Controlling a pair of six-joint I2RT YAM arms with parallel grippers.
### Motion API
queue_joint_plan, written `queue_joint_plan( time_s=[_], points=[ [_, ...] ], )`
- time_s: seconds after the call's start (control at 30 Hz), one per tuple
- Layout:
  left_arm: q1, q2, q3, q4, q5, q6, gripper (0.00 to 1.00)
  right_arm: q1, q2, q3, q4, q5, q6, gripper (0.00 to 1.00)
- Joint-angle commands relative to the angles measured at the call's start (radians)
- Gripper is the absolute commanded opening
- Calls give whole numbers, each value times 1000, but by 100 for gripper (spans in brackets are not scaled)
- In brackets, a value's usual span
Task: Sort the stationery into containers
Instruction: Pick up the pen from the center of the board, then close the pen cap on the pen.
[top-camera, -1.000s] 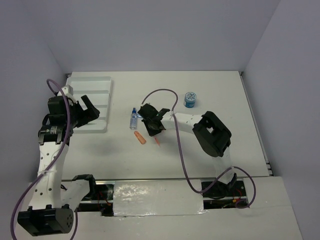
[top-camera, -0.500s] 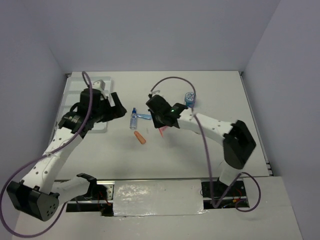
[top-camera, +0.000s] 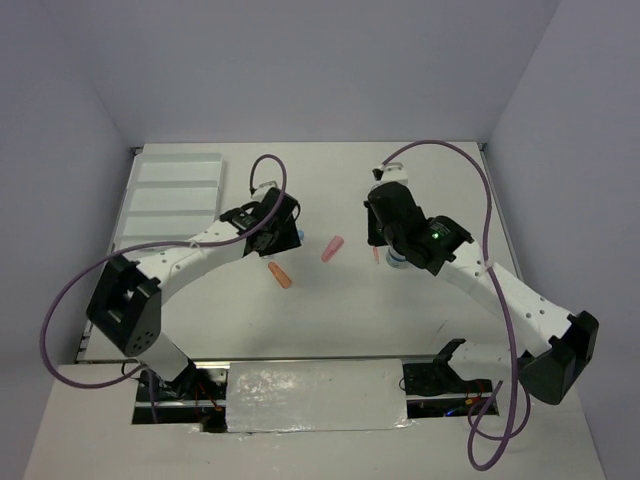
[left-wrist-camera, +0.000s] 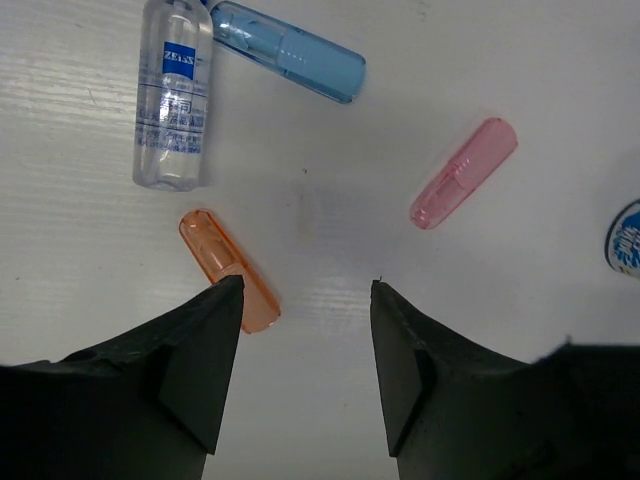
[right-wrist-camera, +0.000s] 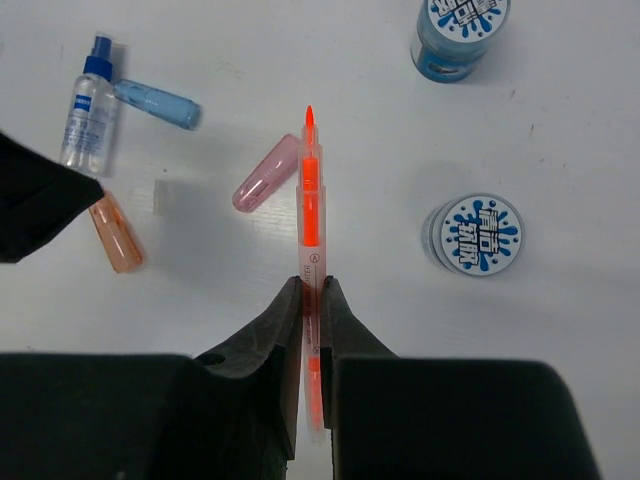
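The left arm stretches low from its base toward mid-bench (top-camera: 400, 310). Its left tool (left-wrist-camera: 305, 290) points down with the jaws apart and nothing between them. One finger tip is just beside the orange cap (left-wrist-camera: 225, 265), with the clear spray bottle (left-wrist-camera: 172, 100), blue cap (left-wrist-camera: 290, 65) and pink cap (left-wrist-camera: 463, 172) beyond. The right arm bends at its elbow and reaches inward. Its right tool (right-wrist-camera: 310, 285) is clenched on the orange pen (right-wrist-camera: 310, 200), tip pointing forward, near two lidded jars (right-wrist-camera: 478, 235). The white tray (top-camera: 170, 185) sits far left, well apart.

tray (top-camera: 170, 196) far L, bottle (right-wrist-camera: 85, 105) L of jar (right-wrist-camera: 475, 235)
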Motion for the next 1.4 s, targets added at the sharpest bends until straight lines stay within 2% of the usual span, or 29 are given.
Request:
queue_joint_plan(
  time_s=[0.0,0.17,0.43,0.77,0.87,0.97,1.03,1.07,1.17,1.2,1.37],
  points=[
    [-22,85,80,8,-69,-67,65,-8,-63,-24,-16,-1,-21,0],
    [-41,214,156,-48,-91,-87,57,-10,-61,-60,-5,-19,-35,0],
    [-42,341,180,-85,-121,-95,55,-11,-50,-93,41,-68,-58,0],
    [-42,411,185,-59,-114,-95,49,-11,-42,-127,84,-108,-76,0],
    [-44,431,188,-51,-101,-92,41,-11,-42,-135,88,-110,-79,0],
    [-44,440,186,-55,-98,-92,22,-11,-45,-140,88,-108,-82,0],
    [-45,437,182,-55,-97,-92,18,-11,-50,-143,97,-114,-82,0],
    [-45,429,174,-58,-97,-93,10,-11,-51,-149,103,-136,-87,0],
    [-45,395,162,-68,-103,-98,1,-31,-65,-187,166,-214,-96,0],
    [-45,353,157,-68,-109,-99,0,-39,-76,-201,191,-284,-93,0],
    [-47,120,117,25,-152,-55,0,-40,-142,-375,459,-423,-12,0]
  ],
)
